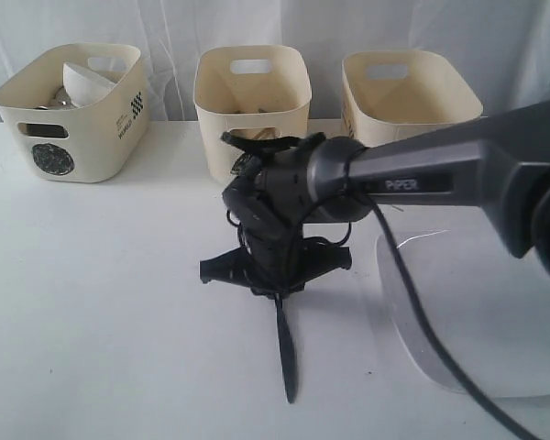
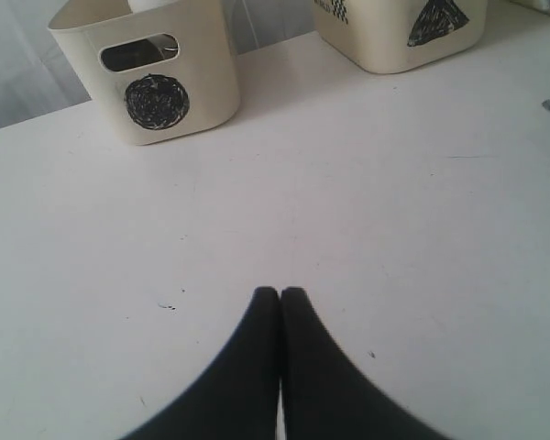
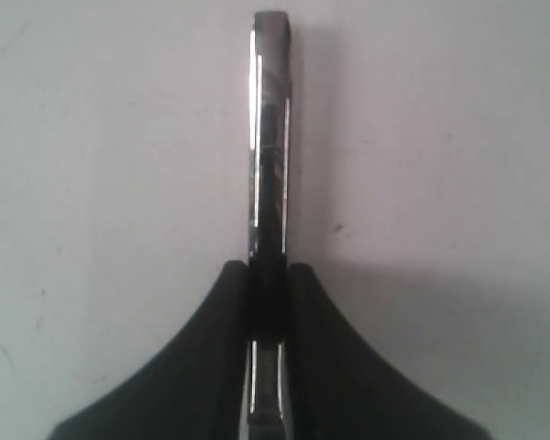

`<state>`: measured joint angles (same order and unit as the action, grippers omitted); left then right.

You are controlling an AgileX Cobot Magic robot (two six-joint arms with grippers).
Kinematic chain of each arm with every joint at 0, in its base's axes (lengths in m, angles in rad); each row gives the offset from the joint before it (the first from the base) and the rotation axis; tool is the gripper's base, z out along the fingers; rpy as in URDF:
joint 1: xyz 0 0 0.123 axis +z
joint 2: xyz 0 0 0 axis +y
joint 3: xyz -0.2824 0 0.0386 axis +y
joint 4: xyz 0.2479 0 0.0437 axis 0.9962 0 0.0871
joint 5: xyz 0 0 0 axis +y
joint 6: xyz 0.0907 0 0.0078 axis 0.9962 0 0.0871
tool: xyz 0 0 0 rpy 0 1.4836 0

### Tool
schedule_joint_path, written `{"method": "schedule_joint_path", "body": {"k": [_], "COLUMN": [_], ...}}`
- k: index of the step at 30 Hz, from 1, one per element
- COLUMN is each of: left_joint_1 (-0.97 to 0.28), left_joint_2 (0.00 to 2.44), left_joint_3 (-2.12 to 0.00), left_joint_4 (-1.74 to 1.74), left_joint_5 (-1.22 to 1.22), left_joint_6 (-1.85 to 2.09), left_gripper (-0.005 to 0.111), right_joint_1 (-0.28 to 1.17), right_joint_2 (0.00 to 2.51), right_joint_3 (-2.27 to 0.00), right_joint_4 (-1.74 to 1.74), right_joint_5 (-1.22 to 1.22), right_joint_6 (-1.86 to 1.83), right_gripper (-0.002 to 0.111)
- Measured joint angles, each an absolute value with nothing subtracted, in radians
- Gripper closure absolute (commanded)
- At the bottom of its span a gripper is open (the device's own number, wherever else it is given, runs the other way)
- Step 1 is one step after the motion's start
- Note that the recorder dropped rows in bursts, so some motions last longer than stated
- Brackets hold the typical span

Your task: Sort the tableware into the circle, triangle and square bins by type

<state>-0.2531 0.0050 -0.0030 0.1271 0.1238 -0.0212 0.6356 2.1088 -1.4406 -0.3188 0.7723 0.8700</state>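
Steel is what the right gripper point(image 3: 269, 270) has between its fingers: a slim, flat utensil point(image 3: 270, 137), clamped across its narrow width. It looks like the knife, though I cannot tell for sure. It sits low over the bare white table point(image 1: 92, 302), in front of the triangle tub point(image 1: 252, 87) and just beside the large white plate point(image 1: 477, 321). Whether it rests on the surface or hangs just clear is not readable. The left gripper point(image 2: 280, 293) hovers empty with its fingers pressed together, facing the circle tub point(image 2: 156, 101).

The grip is the weak point. The pads hold a thin, smooth bar away from its far end, so on a lift the long free part could swing down or slide out. Carried level, it could also catch a tub rim on the way in (the bins have fairly narrow mouths).

In the exterior view its long axis runs from the gripper toward the near table edge, with the tip pointing away from the bins and leaning slightly toward the plate.
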Motion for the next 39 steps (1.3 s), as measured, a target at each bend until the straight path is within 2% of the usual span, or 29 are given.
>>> {"method": "schedule_joint_path", "body": {"k": [10,16,25,33,39], "left_joint_1": [-0.253,-0.253,-0.253,-0.253,-0.253], "left_joint_2": [0.005,0.005,0.005,0.005,0.005], "left_joint_3": [-0.003,-0.003,-0.003,-0.003,-0.003], "left_joint_4": [0.127,0.127,0.127,0.127,0.127], "left_joint_5": [0.125,0.125,0.125,0.125,0.125], "left_joint_6": [-0.019,-0.019,-0.019,-0.019,-0.019], "left_gripper": [0.107,0.107,0.107,0.107,0.107], "right_joint_1": [0.528,0.473,0.342,0.275,0.266], "right_joint_2": [1.889,1.852,1.859,2.124,2.217], "right_joint_3": [-1.291,-1.307,-1.54,-1.846,-1.977], "right_joint_4": [-0.311,-0.278,-0.24,-0.159,-0.071], "right_joint_5": [0.465,0.387,0.163,0.124,0.1], "right_joint_6": [0.8,0.701,0.617,0.615,0.566], "right_gripper": [0.108,0.108,0.108,0.108,0.108]}}
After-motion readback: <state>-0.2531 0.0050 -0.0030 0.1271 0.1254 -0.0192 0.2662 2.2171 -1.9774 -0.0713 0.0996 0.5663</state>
